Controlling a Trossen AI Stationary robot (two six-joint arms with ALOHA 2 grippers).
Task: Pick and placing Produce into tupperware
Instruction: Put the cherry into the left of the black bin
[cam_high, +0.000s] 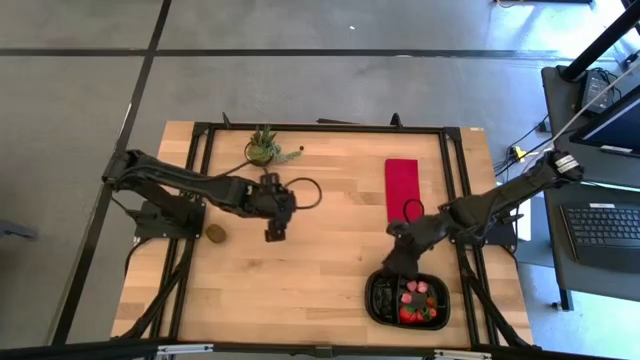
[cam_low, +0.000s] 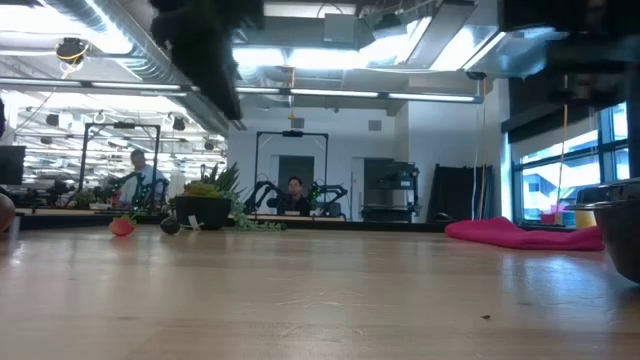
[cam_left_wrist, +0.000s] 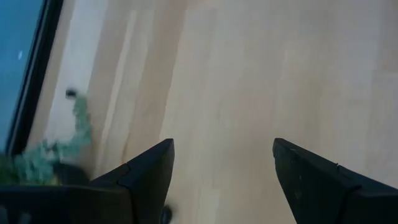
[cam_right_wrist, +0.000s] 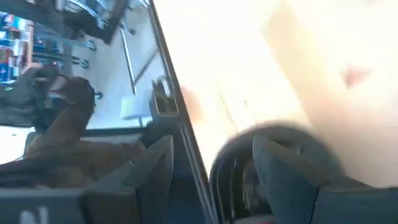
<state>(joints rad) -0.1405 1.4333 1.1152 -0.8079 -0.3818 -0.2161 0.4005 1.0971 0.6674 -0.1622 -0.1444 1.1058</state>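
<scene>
Wooden table (cam_high: 300, 280): tupperware (cam_high: 378, 302) lies just beneath the right end effector (cam_high: 397, 262), fingers spread, empty.

The tupperware (cam_high: 374, 300), a black rounded-oval tray with two compartments, sat near the table's front right corner. Red strawberry-like produce pieces (cam_high: 414, 300) lay in its right-hand compartment as the high view showed it, a few with green or dark bits among them. A brown kiwi-like oval (cam_high: 215, 234) lay alone on the bare wood at the table's left side, well apart from the tray
</scene>
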